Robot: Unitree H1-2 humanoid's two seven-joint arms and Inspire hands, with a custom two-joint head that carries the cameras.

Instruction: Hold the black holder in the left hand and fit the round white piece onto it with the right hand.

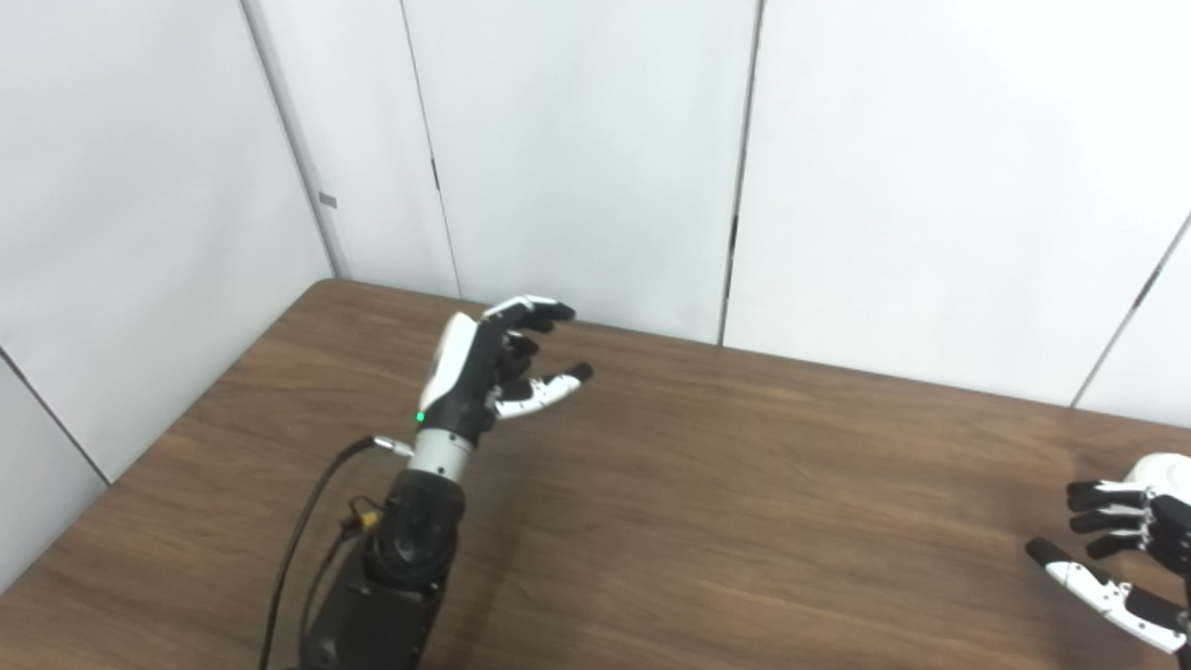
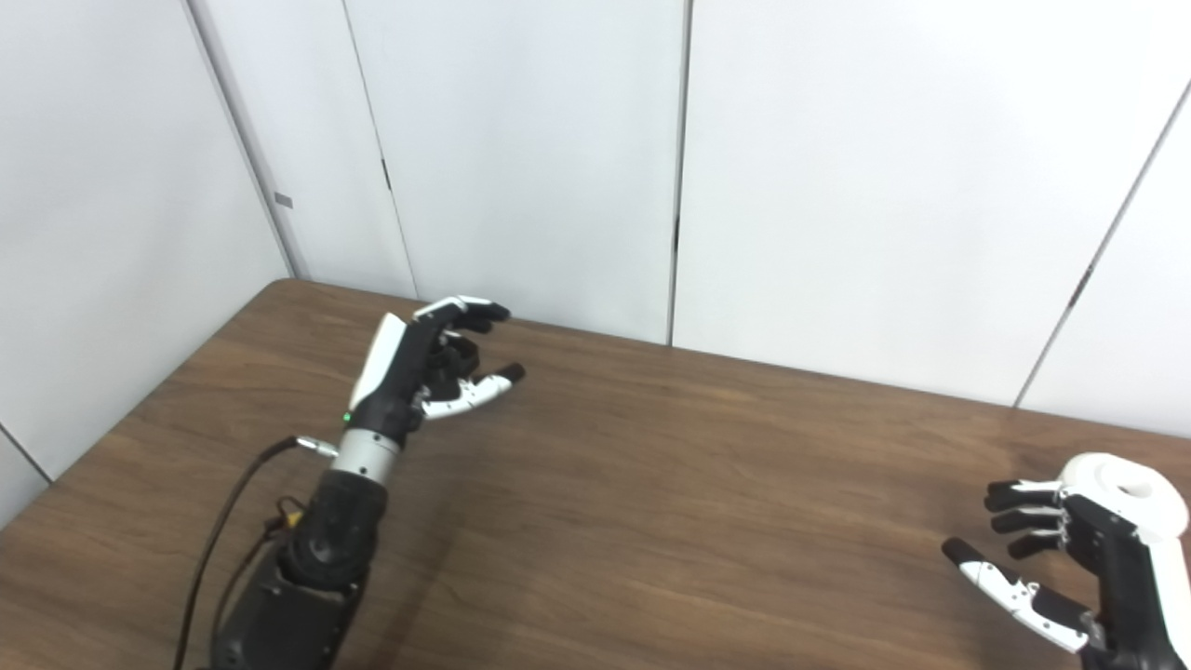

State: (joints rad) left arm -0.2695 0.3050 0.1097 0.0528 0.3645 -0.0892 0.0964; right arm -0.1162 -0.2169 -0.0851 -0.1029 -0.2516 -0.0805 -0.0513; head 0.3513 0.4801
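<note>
The round white piece (image 2: 1126,491) lies on the brown table (image 2: 670,502) at the far right, with a small dimple on top; it also shows in the left eye view (image 1: 1165,468). My right hand (image 2: 1061,558) is open and empty just in front of and left of it, fingers spread, close to the piece; I cannot tell whether they touch. My left hand (image 2: 423,372) is open and empty, raised over the table's far left part, fingers curved and pointing right. No black holder is in view.
White wall panels (image 2: 558,167) stand right behind the table's far edge. A black cable (image 2: 223,521) runs along my left forearm. The table's left edge (image 2: 140,409) runs diagonally close to my left arm.
</note>
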